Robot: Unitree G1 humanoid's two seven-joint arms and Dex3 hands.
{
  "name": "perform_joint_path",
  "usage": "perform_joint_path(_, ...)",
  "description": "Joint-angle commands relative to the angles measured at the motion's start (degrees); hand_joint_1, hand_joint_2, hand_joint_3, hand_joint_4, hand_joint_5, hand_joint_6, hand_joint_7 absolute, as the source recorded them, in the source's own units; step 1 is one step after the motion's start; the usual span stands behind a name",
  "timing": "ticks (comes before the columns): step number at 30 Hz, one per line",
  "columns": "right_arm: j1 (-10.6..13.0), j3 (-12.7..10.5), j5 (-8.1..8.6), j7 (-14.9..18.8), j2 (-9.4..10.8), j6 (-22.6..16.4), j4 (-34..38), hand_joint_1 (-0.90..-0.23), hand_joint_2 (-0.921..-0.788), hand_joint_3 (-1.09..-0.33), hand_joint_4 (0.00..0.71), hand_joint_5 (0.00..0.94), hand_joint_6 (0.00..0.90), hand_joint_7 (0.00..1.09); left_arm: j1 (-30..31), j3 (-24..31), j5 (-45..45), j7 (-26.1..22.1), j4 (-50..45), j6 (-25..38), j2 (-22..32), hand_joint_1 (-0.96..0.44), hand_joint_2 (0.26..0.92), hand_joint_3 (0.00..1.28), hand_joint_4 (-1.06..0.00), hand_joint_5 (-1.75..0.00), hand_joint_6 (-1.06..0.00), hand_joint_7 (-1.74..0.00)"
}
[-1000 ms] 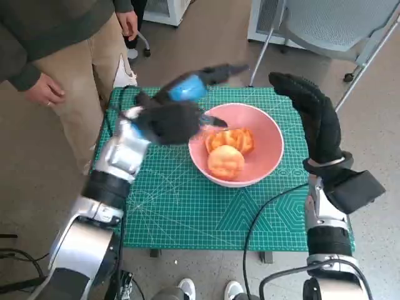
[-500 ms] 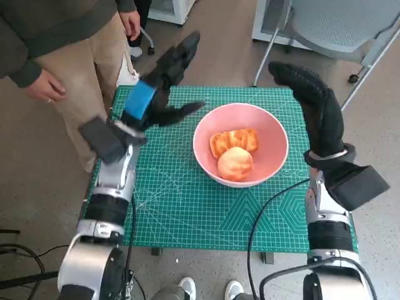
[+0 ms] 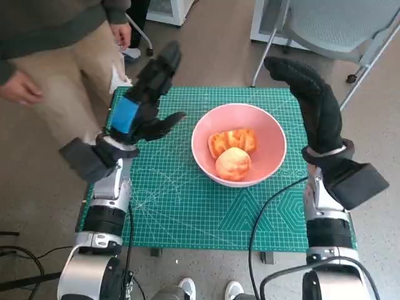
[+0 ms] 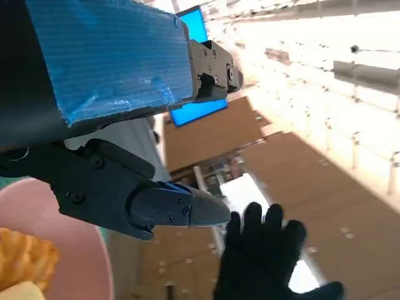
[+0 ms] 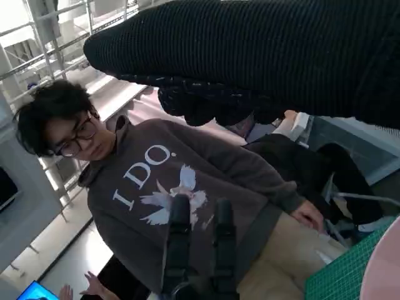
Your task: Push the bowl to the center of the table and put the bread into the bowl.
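A: What could go wrong from here?

B: Mostly a stray knock — if the left hand (image 3: 142, 106) swings right, it could shove the pink bowl (image 3: 240, 144) off centre or jolt the bread (image 3: 233, 152) out.

A: And the hands?

B: Both hold nothing, fingers spread. The left is raised just left of the bowl; the right hand (image 3: 310, 103) is raised to its right, clear of the rim. The bowl sits about mid-table on the green mat (image 3: 187, 206), bread inside.
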Motion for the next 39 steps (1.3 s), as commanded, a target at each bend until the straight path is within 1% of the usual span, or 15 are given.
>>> perform_joint_path(1, -0.2, 0.3, -0.35, 0.4, 0.0, -0.5, 0.9, -0.712, -0.921, -0.802, 0.205, 0.005, 0.002, 0.53, 1.9, 0.5, -2.0, -1.9, -2.6, -0.2, -0.7, -0.68, 0.921, 0.2, 0.0, 0.0, -0.1, 0.0)
perform_joint_path(3, -0.4, 0.4, -0.54, 0.3, 0.0, -0.8, 1.1, -0.712, -0.921, -0.802, 0.205, 0.005, 0.002, 0.53, 2.5, 0.4, -2.5, -2.5, -3.6, 0.3, -0.8, -0.66, 0.917, 0.15, 0.0, 0.0, -0.1, 0.0)
perform_joint_path(7, -0.7, 0.6, -1.27, -0.3, -0.1, -1.5, 1.8, -0.712, -0.921, -0.803, 0.207, 0.005, 0.002, 0.54, 3.5, 0.3, -3.5, -3.4, -5.5, 1.8, -0.7, -0.63, 0.898, 0.1, 0.0, 0.0, -0.1, 0.0)
perform_joint_path(14, -0.9, 0.7, -1.98, -0.7, 0.0, -2.4, 2.3, -0.713, -0.921, -0.806, 0.208, 0.005, 0.003, 0.54, 4.7, 0.3, -3.3, -3.2, -7.7, 3.3, -0.7, -0.64, 0.889, 0.08, 0.0, 0.0, -0.09, 0.0)
perform_joint_path(27, -1.1, 0.7, -0.94, -0.4, 0.6, -2.1, 2.0, -0.713, -0.921, -0.811, 0.209, 0.005, 0.005, 0.54, 5.5, 0.4, -2.1, -2.0, -7.5, 2.1, -1.1, -0.68, 0.918, 0.07, 0.0, 0.0, -0.1, -0.01)
perform_joint_path(39, -0.9, 0.6, -0.48, 0.0, 0.8, -1.9, 2.3, -0.719, -0.921, -0.809, 0.207, 0.002, 0.005, 0.53, 4.4, 0.6, -1.0, -1.6, -4.9, -0.1, -0.9, -0.69, 0.921, 0.14, 0.0, 0.0, -0.1, -0.01)
